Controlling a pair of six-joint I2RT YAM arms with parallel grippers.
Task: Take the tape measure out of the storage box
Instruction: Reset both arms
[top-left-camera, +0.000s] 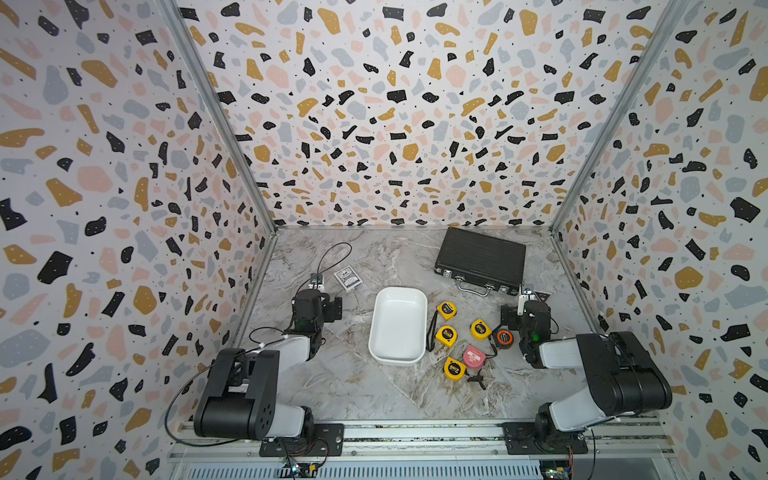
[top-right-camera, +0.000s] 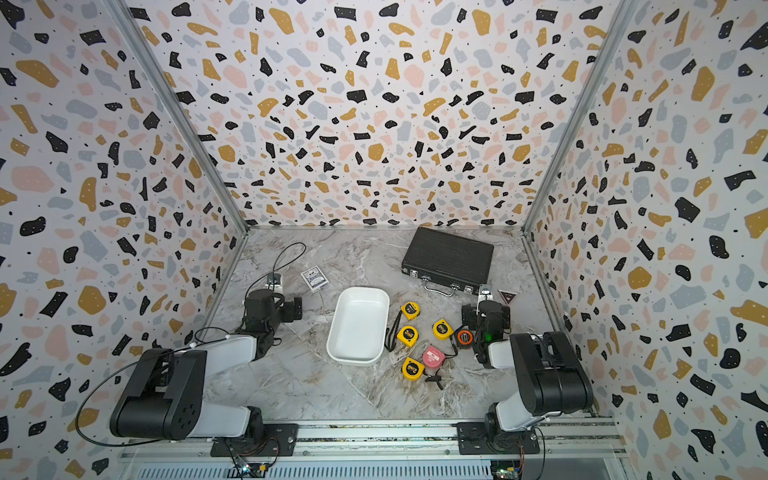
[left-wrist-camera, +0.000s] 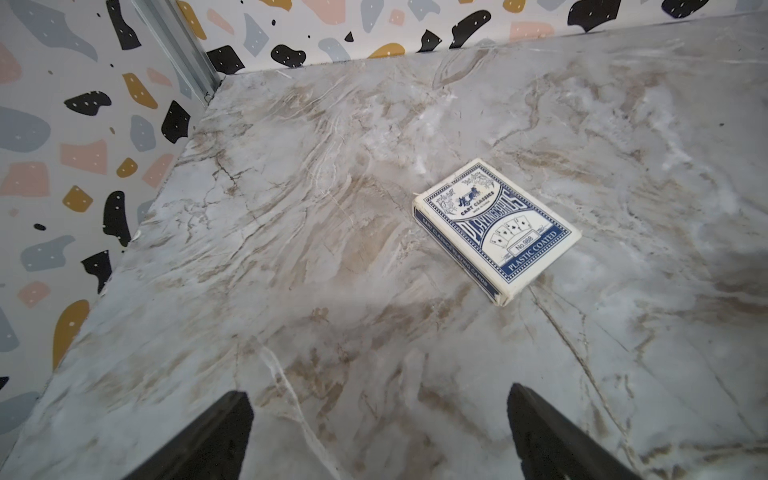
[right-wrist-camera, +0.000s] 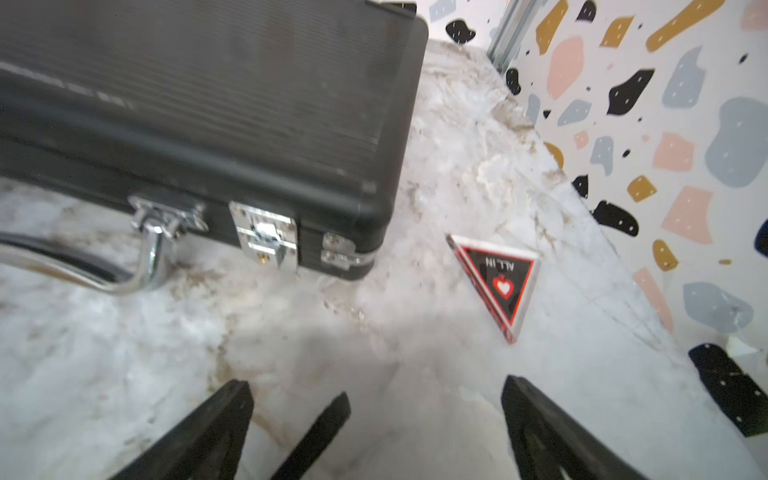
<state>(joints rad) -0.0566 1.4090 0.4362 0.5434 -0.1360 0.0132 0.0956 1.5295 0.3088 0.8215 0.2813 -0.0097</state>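
The storage box (top-left-camera: 398, 324) (top-right-camera: 358, 324) is a shallow white tray in the middle of the marble table, and nothing lies inside it. Just right of it, several tape measures lie on the table: yellow ones (top-left-camera: 446, 310) (top-left-camera: 454, 368), an orange-and-black one (top-left-camera: 503, 336) and a pink one (top-left-camera: 473, 356) (top-right-camera: 434, 356). My left gripper (left-wrist-camera: 379, 392) is open over bare marble, left of the box. My right gripper (right-wrist-camera: 376, 382) is open too, beyond the tape measures near the black case. A thin dark strip shows between its fingers; I cannot tell what it is.
A black ribbed case (top-left-camera: 482, 259) (right-wrist-camera: 208, 104) with metal latches lies at the back right. A deck of playing cards (top-left-camera: 348, 279) (left-wrist-camera: 496, 228) lies at the back left. A triangular "ALL IN" marker (right-wrist-camera: 496, 276) sits by the right wall. Patterned walls enclose three sides.
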